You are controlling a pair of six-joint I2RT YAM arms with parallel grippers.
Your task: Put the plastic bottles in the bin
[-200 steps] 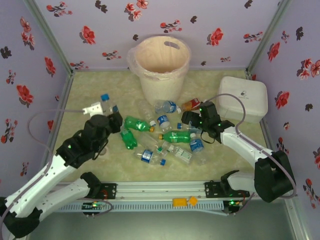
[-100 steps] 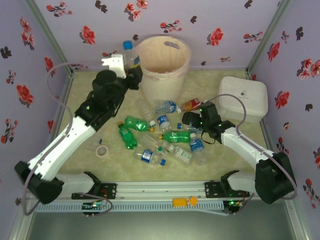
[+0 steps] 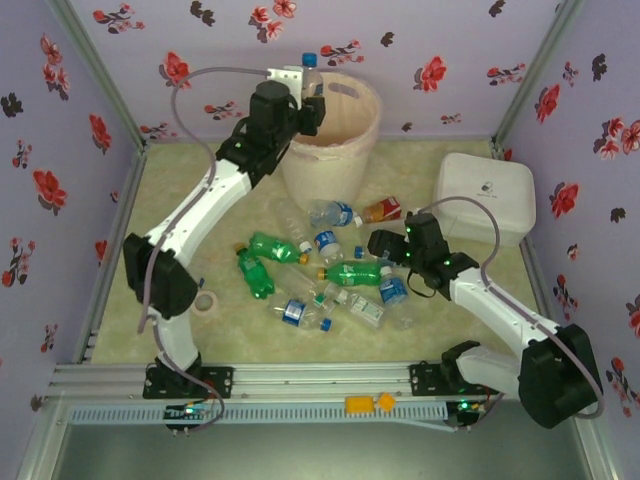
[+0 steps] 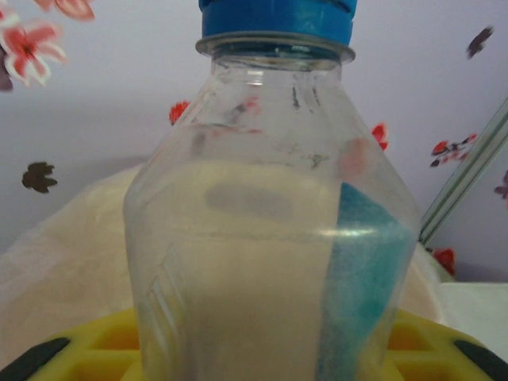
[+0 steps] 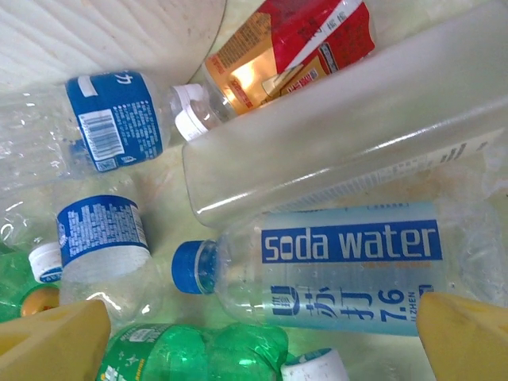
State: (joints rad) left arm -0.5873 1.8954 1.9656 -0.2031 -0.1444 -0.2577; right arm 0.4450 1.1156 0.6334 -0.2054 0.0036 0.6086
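Your left gripper (image 3: 298, 98) pinches a clear blue-capped bottle (image 4: 270, 222) low on its body, cap up, so the neck stands above the jaws. The bin (image 3: 335, 172) opens just beyond and below them. That looks like why the bottle is held so high: clear of the rim, ready to fall once the jaws part. Your right gripper (image 5: 255, 337) hangs over the pile with jaws spread wide. The soda water bottle (image 5: 349, 266) lies lengthwise between them and seems the likeliest next pick.
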